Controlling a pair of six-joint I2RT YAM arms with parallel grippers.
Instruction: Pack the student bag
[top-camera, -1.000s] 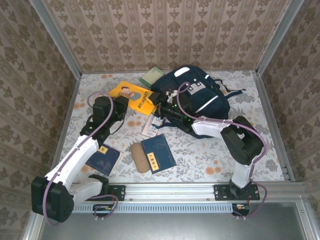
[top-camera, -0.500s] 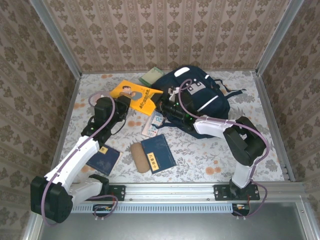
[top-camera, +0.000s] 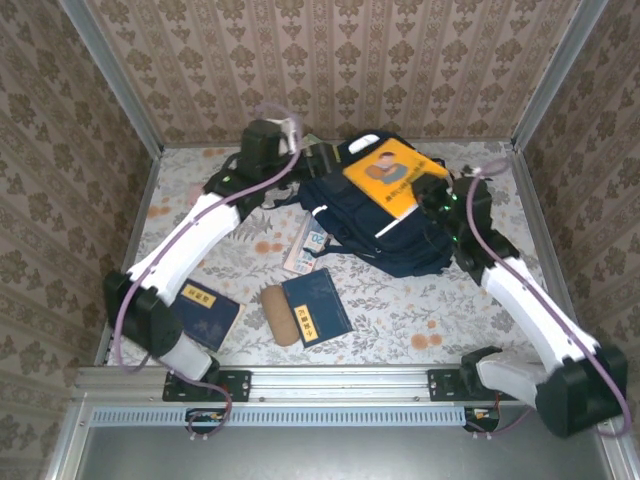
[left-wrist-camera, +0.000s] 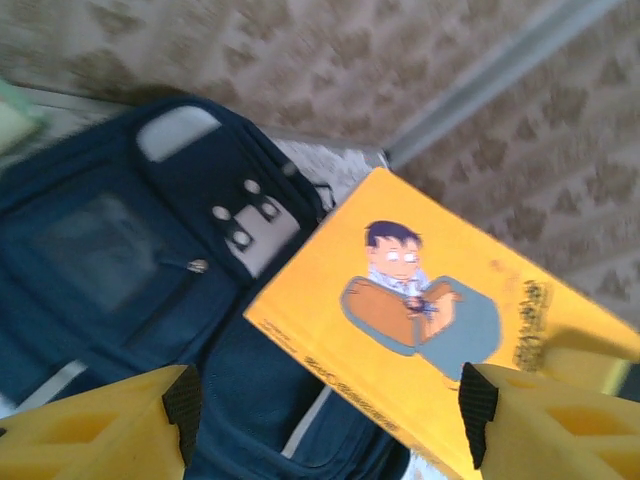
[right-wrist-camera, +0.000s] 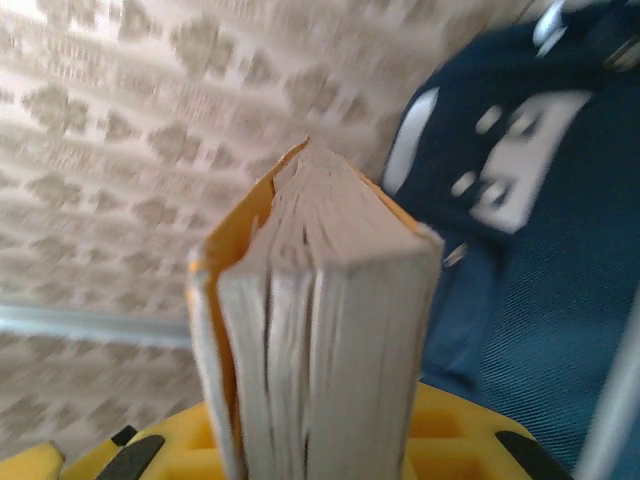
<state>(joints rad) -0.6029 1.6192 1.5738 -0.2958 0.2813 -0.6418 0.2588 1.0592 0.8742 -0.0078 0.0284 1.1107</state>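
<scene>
The student bag (top-camera: 400, 235) lies at the far right-centre of the table (top-camera: 400, 320); its inside cannot be made out. A yellow book (top-camera: 392, 176) hangs tilted over its top. Nearer lie a small booklet (top-camera: 305, 252), a blue book (top-camera: 316, 307), a tan pouch (top-camera: 281, 314) and a second blue book (top-camera: 207, 313). The right gripper (top-camera: 432, 196) pinches the yellow book; the left gripper (left-wrist-camera: 325, 405), at the bag's far-left edge, has its fingers spread, holding nothing.
</scene>
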